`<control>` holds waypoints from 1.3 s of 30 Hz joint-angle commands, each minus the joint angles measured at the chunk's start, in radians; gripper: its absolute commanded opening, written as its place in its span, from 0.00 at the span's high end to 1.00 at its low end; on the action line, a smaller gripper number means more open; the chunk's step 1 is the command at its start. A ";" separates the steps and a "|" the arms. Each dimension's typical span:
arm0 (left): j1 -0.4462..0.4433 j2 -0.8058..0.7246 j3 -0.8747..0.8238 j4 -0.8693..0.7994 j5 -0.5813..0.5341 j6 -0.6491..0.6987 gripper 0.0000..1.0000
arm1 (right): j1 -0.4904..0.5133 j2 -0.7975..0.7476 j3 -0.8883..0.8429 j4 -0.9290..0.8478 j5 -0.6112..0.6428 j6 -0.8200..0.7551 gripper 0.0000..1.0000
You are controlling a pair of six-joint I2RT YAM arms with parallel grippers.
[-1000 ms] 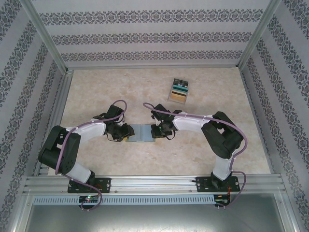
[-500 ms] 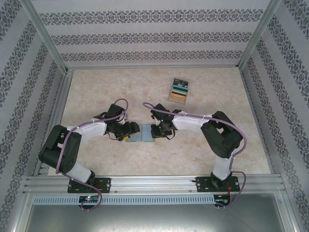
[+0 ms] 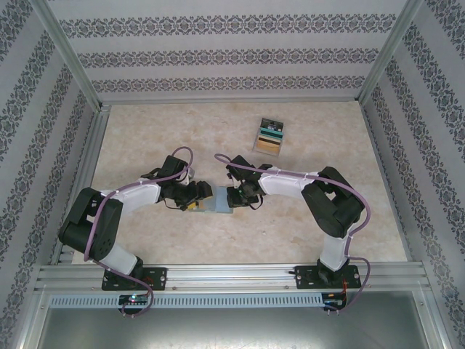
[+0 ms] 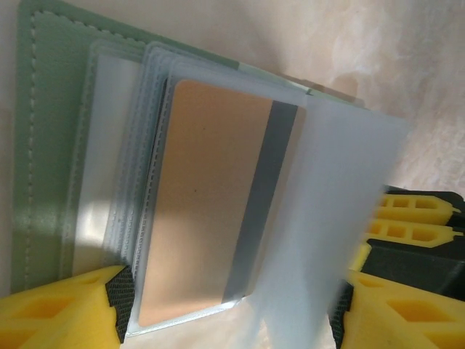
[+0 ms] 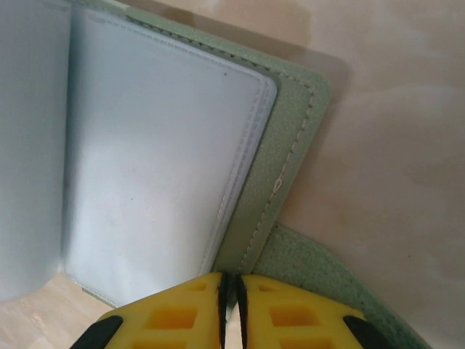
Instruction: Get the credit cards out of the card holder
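Top view, table: a pale marbled table (image 3: 145,131) inside patterned walls. Both arms reach in from the 6 o'clock edge and meet near the middle.
Top view, holder: the card holder (image 3: 216,203) lies open and flat at the centre, pale inside up, between the two grippers.
Top view, grippers: the left gripper (image 3: 196,198) sits over the holder's 9 o'clock edge, and the right gripper (image 3: 232,198) is at its 3 o'clock edge.
Top view, loose cards: a staggered pile of cards (image 3: 269,137), black, teal and tan, lies well apart at 1 o'clock from the holder. It seems to be set clear of the working spot.
Left wrist view, card: a tan-gold card (image 4: 207,211) with a grey stripe sits inside a stack of clear sleeves. The green cover is at 9 o'clock and a frosted leaf (image 4: 341,218) at 3 o'clock.
Left wrist view, fingers: the yellow fingers (image 4: 58,313) are spread wide, at 7 and 5 o'clock, either side of the card's near end, and grip nothing.
Left wrist view, purpose: they appear lined up to close on that card and draw it out.
Right wrist view, fingers: the yellow fingers (image 5: 182,313) are pressed together at 6 o'clock with a hairline slit between them, at the cover's stitched corner. I cannot tell whether any cover is caught between them.
Right wrist view, purpose: probably to anchor the holder so it does not slide when the card is pulled.
Progress: at least one card is left inside.
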 commanded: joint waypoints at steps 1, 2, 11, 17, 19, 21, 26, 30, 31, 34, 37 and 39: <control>-0.015 -0.009 -0.010 0.054 0.036 -0.012 0.28 | 0.026 0.060 -0.001 0.027 -0.021 0.017 0.83; -0.015 -0.011 -0.010 0.052 0.036 -0.011 0.28 | 0.026 0.059 -0.002 0.027 -0.021 0.017 0.83; -0.014 -0.025 -0.010 0.020 0.006 0.005 0.10 | 0.026 0.057 -0.007 0.028 -0.018 0.021 0.82; -0.013 -0.042 -0.008 -0.006 -0.023 0.013 0.04 | 0.019 0.042 -0.023 0.044 -0.019 0.034 0.81; -0.013 -0.050 -0.009 -0.016 -0.033 0.016 0.03 | 0.019 0.043 -0.026 0.044 -0.019 0.035 0.81; -0.014 -0.061 -0.011 -0.022 -0.037 0.018 0.00 | 0.019 0.040 -0.027 0.043 -0.021 0.037 0.81; -0.013 -0.068 -0.007 -0.020 -0.029 0.026 0.01 | 0.019 0.037 -0.029 0.041 -0.021 0.037 0.81; -0.014 -0.073 -0.001 -0.025 -0.020 0.034 0.01 | 0.017 0.030 -0.031 0.040 -0.018 0.040 0.80; -0.013 -0.072 0.003 -0.030 -0.014 0.039 0.01 | 0.016 0.028 -0.031 0.040 -0.017 0.040 0.80; -0.012 -0.076 0.013 -0.060 -0.035 0.051 0.01 | 0.012 0.022 -0.032 0.041 -0.016 0.042 0.79; -0.010 -0.101 0.017 -0.086 -0.065 0.057 0.01 | 0.004 0.002 -0.033 0.034 -0.007 0.043 0.79; -0.006 -0.119 0.027 -0.109 -0.078 0.067 0.01 | -0.006 -0.021 -0.036 0.031 0.003 0.046 0.79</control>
